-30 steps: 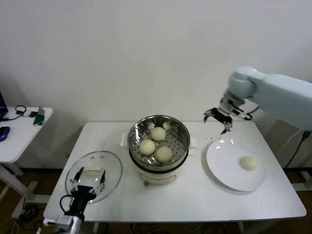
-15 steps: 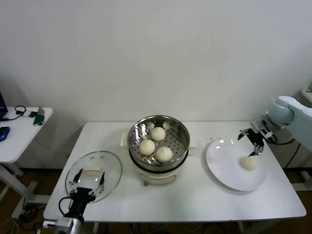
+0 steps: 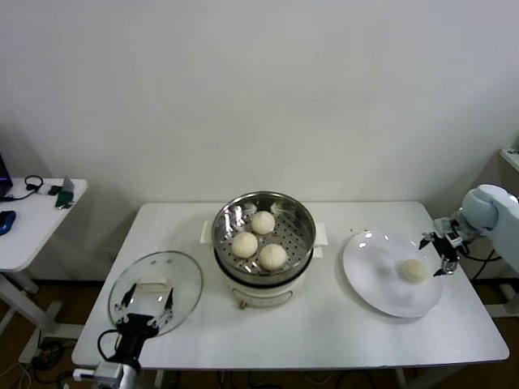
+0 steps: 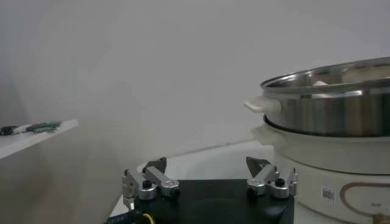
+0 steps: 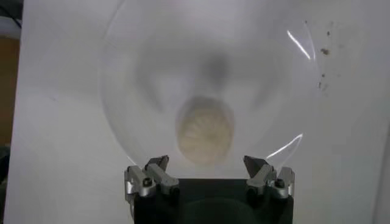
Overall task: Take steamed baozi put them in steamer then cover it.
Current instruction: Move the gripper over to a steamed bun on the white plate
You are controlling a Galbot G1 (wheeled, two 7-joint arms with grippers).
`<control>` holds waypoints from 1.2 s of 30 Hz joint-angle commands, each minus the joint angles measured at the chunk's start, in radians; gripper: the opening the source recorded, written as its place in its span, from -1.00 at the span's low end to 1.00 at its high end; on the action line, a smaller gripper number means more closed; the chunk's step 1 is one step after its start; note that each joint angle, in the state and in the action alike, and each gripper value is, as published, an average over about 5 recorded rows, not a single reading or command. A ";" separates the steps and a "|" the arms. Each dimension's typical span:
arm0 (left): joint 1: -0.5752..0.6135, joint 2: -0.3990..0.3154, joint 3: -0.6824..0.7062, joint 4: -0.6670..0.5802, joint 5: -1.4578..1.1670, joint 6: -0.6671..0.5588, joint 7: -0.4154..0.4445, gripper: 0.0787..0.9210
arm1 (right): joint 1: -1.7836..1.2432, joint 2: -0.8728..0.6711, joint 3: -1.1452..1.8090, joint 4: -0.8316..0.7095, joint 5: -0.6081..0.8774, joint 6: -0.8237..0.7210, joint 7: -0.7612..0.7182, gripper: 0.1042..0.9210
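One steamed baozi [image 3: 414, 271] is left on the white plate [image 3: 375, 279], to the right of the steamer [image 3: 264, 237]; three others [image 3: 261, 239] already sit on the steamer's perforated tray. In the last second I've swung the right gripper [image 3: 440, 247] away from the back of the table near the steamer and out over the plate's far right edge, so it now sits just beside that last bun. I read that as the approach for the final pick, with the covering step yet to come. Its jaws stand wide apart with nothing between them, and the right wrist view shows the bun [image 5: 205, 129] lined up ahead of the fingertips [image 5: 157, 165]; it looks slightly above the bun, though I can't be sure of the height. The cover [image 3: 156, 285] lies flat on the table [image 3: 324, 328] left of the steamer, with the left gripper [image 3: 144, 312] parked well above its near edge, spread and empty.
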 commanded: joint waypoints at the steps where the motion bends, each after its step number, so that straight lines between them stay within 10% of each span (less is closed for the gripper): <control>1: 0.003 -0.004 0.000 0.003 0.003 0.001 0.000 0.77 | -0.066 0.090 0.073 -0.116 -0.060 0.007 0.023 0.76; 36: 0.003 -0.004 -0.009 0.004 -0.003 0.001 -0.002 0.77 | -0.057 0.162 0.073 -0.208 -0.103 0.011 -0.021 0.49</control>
